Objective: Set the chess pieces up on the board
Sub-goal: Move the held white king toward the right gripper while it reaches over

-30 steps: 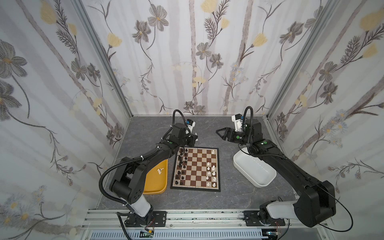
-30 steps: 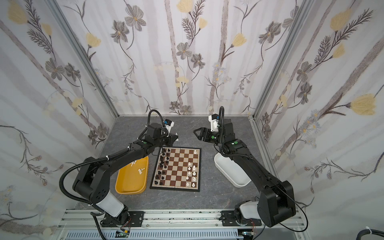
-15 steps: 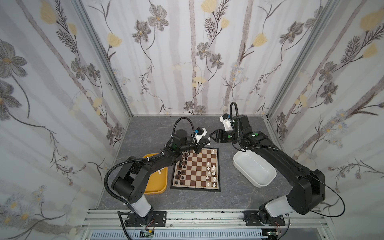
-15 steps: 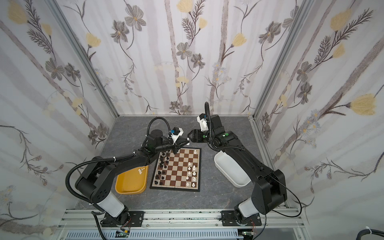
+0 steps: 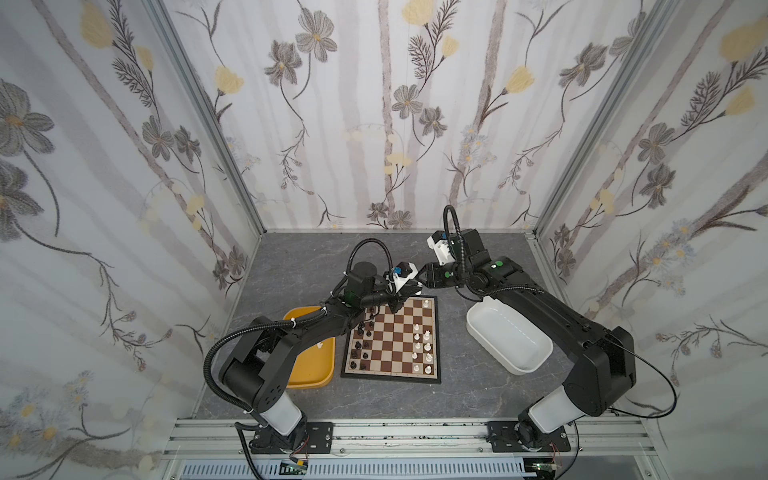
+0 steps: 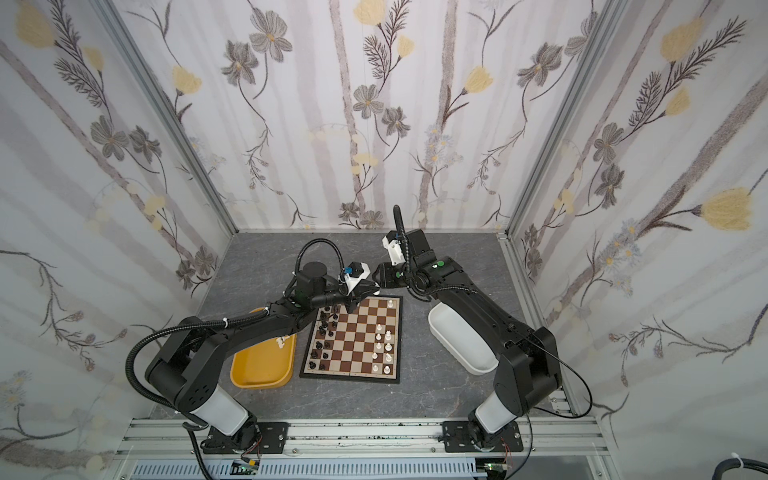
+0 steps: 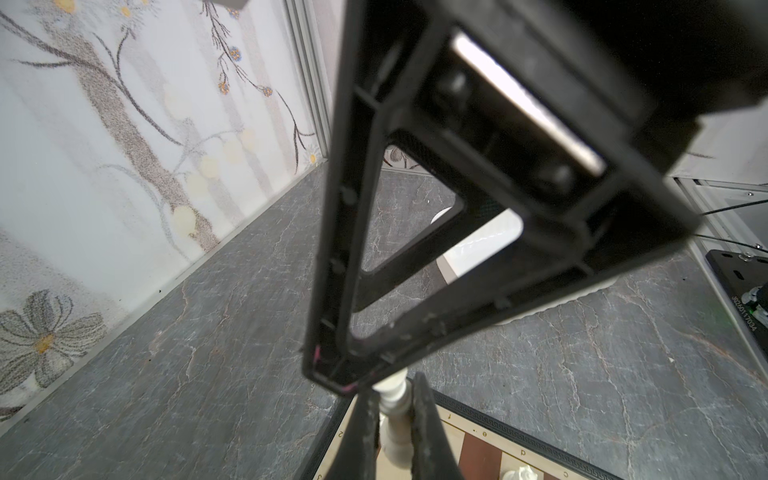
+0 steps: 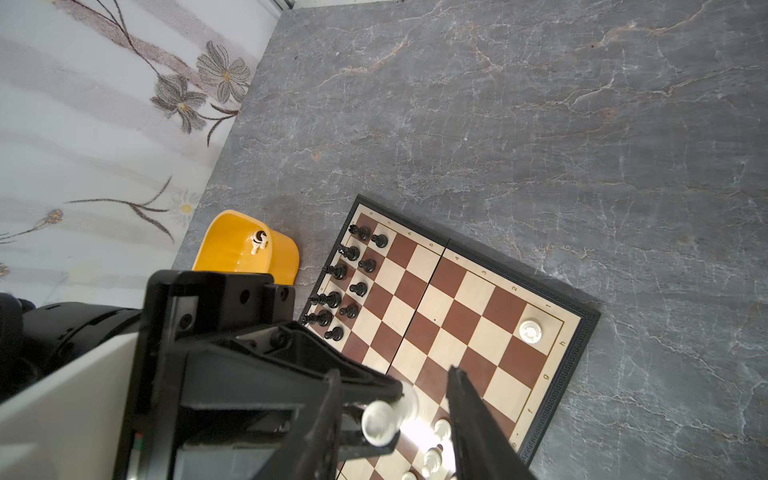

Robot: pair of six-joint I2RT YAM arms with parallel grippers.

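Note:
The board (image 5: pixel 394 345) (image 6: pixel 353 347) lies mid-table, with black chess pieces (image 5: pixel 363 337) along its left side and white chess pieces (image 5: pixel 421 345) along its right. My left gripper (image 5: pixel 411 287) (image 6: pixel 371 289) hangs over the board's far edge, shut on a white piece (image 7: pixel 395 419) (image 8: pixel 380 419). My right gripper (image 5: pixel 423 277) (image 6: pixel 377 276) faces it tip to tip. In the right wrist view the right gripper (image 8: pixel 392 374) stands open, its jaws either side of that white piece, with a gap beside one finger. A white rook (image 8: pixel 530 331) stands on a corner square.
A yellow tub (image 5: pixel 313 376) (image 8: pixel 232 249) sits left of the board with a small piece (image 8: pixel 258 241) inside. A white tub (image 5: pixel 513 345) (image 6: pixel 461 343) sits to the right, under the right arm. Papered walls close in the back and both sides.
The left gripper has swung right along the board's far edge with the white piece. The right gripper has moved left to meet it, and its jaws have narrowed around the piece.

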